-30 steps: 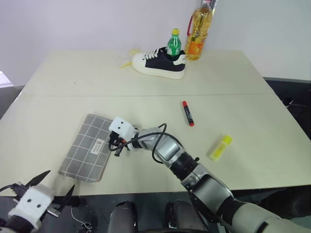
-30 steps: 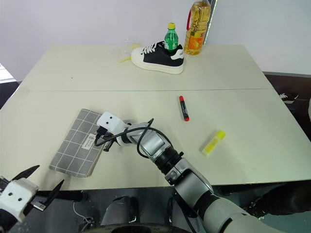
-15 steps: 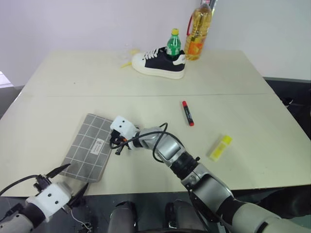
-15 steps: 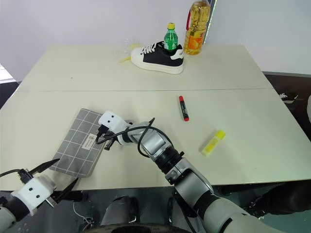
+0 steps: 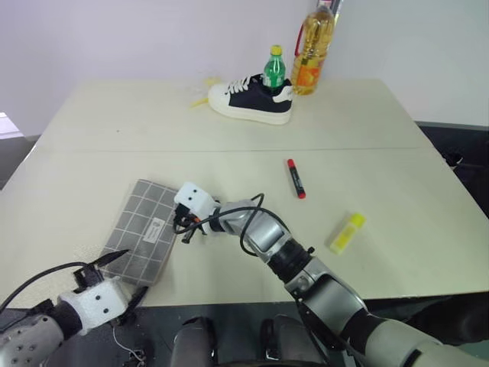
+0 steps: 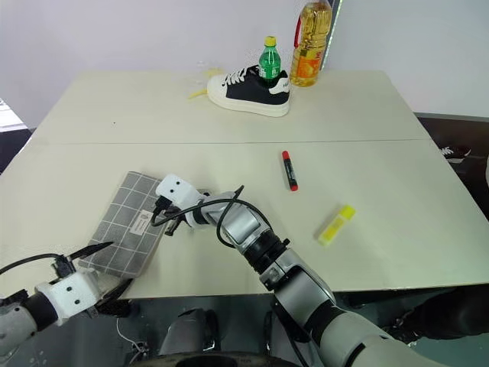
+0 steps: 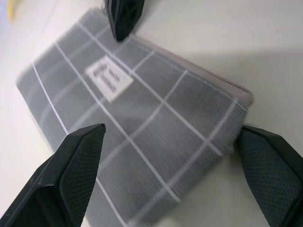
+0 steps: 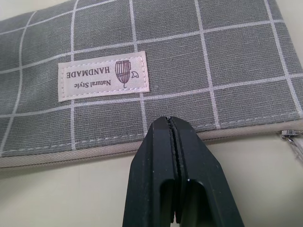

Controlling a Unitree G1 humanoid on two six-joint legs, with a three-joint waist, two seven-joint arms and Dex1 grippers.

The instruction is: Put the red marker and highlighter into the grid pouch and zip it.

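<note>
Left gripper (image 5: 114,274) comes up and in from below the tabletop (image 5: 229,138) edge toward the near corner of the grid pouch (image 5: 145,229); a second ago it sits lower and further out to the robot's left. Its fingers stand wide apart with nothing between them; in the left wrist view the pouch's near end lies between the two spread fingers (image 7: 71,175), not yet touched as far as visible. Likely meaning: left arm is setting up to pin or grip the pouch.

Right gripper (image 8: 173,142) has not shifted: fingers pressed together, tips parked on the pouch's zip edge just below the white label (image 8: 103,76). Cannot tell if it pinches anything; the zip pull (image 8: 289,136) sits well off to the side of it.

Pouch looks zipped and flat, same spot as earlier. Red marker (image 5: 295,178) and highlighter (image 5: 346,232) lie untouched on the tabletop to the right, apart from each other, same as before. Nothing loaded yet; task at opening stage.
</note>
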